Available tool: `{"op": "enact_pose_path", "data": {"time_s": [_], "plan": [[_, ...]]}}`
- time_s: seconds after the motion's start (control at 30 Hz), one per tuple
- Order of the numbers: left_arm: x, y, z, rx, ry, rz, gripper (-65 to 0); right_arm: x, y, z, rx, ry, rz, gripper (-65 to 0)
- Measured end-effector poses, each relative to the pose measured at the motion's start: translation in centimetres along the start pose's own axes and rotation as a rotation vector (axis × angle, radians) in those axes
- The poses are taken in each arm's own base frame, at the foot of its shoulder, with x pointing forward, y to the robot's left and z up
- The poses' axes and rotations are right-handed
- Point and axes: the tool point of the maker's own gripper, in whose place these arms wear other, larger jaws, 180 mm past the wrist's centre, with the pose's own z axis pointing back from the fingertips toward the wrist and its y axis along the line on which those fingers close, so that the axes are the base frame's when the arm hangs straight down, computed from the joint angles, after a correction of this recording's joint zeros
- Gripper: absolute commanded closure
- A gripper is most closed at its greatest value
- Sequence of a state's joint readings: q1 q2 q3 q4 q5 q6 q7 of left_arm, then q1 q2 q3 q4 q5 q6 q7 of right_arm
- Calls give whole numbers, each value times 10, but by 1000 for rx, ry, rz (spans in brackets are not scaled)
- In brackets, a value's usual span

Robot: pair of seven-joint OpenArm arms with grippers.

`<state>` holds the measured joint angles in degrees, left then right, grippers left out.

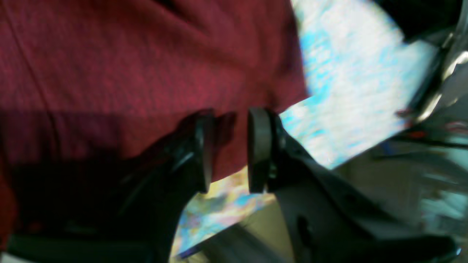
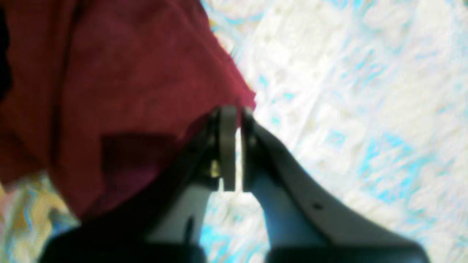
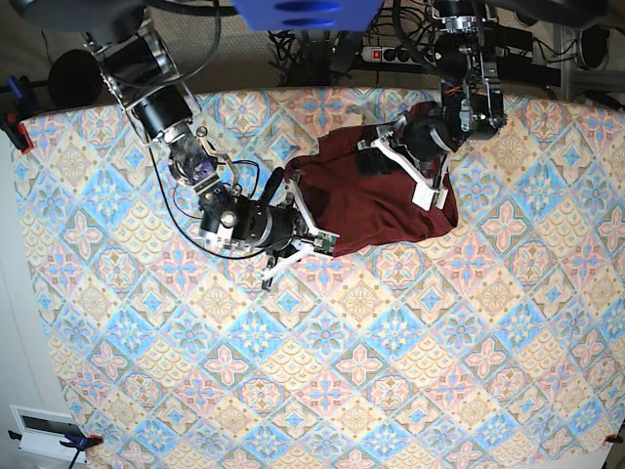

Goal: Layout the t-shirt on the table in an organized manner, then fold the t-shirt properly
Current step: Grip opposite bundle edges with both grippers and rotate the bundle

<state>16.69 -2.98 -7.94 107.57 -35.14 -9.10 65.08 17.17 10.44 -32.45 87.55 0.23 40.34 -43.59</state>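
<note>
A patterned table [image 3: 293,391] in blue, pink and cream is seen from above. Toward its far side, a dark maroon t-shirt [image 3: 376,200] is bunched in a rumpled heap. The shirt's left edge is below the right gripper [image 2: 234,120], its jaws nearly shut and empty. At the heap's right side, fabric is seen between the part-closed left gripper's [image 1: 228,146] jaws; a firm grasp cannot be told.

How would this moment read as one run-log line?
t-shirt: bunched on table | right gripper: nearly shut, empty, above shirt edge | left gripper: jaws apart at shirt edge
</note>
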Motion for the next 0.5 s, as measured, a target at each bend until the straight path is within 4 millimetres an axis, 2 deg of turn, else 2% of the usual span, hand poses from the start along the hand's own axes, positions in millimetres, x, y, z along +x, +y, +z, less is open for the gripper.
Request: {"op": "enact_pose_path", "data": {"time_s": [0.1,0.2,0.27,0.37,0.5], "plan": [[-17,10,0,38,33,8,-141,14,5,-9,27,-14,23,-4],[-18,19,4,55,44,-10,-141,35,6,-12,39,-53,72,-4],[-15,23,6,68,37,-21,-141,32,11,-15,55,-43,74,-4],[-21,31,6,79,60,-15,-141,21,15,-21,72,-11,59,-5],[-25,35,2,75,78,0,-141,35,4,-31,74,-34,44,-5]]}}
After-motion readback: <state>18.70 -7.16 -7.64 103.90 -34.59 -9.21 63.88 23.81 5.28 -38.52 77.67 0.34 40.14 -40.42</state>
